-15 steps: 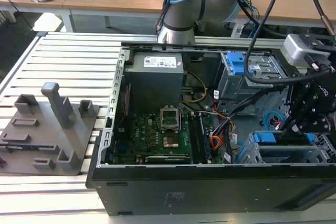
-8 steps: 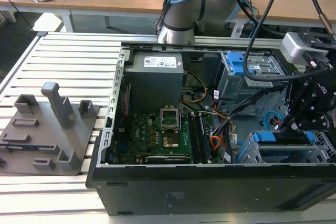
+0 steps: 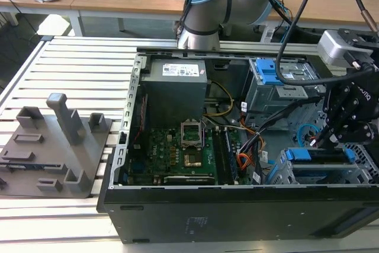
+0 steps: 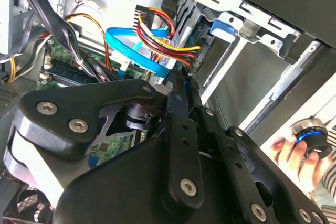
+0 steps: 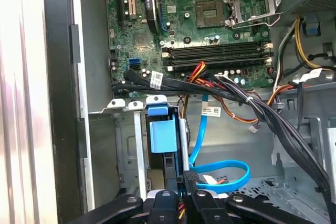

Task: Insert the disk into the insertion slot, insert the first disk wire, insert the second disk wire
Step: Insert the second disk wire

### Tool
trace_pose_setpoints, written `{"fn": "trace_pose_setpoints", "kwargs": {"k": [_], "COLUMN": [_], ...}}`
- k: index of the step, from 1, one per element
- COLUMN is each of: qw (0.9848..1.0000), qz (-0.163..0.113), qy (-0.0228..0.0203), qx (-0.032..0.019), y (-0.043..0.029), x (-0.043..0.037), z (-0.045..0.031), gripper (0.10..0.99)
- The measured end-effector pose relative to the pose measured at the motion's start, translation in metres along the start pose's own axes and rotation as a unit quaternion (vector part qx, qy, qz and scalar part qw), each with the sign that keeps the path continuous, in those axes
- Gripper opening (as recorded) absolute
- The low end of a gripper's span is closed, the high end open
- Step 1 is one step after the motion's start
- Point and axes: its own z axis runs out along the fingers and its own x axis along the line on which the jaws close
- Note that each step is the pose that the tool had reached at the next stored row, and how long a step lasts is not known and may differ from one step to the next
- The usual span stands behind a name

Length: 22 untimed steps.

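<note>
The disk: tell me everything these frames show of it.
The disk sits in the insertion slot at the case's corner on the exterior view's right, standing on its edge. What shows is mostly its bright blue plastic caddy; the first wrist view shows the blue end between grey metal rails. The tool hangs just above it, and coloured wires reach its end.

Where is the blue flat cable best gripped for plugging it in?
Probably at its black connector, pinched across the flat faces and approached from the cable end. The plug looks rigid, while the blue flat cable lies in a slack loop. The gripper sits at that plug.
</note>
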Motion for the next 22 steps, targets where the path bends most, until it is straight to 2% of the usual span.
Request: {"fn": "trace_pose_setpoints", "kwargs": {"k": [1,3,4,9,16,22], "qw": [1.0,0.9998,0.9997,0.9991,0.9992,0.9983], "qz": [-0.001,-0.009,-0.015,-0.038,-0.039,-0.058], "qy": [0.0043,0.0169,0.0175,0.0178,0.0091,0.0096], "qx": [0.0005,0.0023,0.0028,0.0045,0.004,0.0052], "y": [0.0001,0.0,0.0,0.0006,0.0005,0.0003], "x": [0.0,0.0,0.0,0.0,-0.0009,-0.0011], "z": [0.0,0.0,0.0001,0.0012,0.0037,0.0077], "gripper": [0.165,0.165,0.165,0.165,0.165,0.165]}}
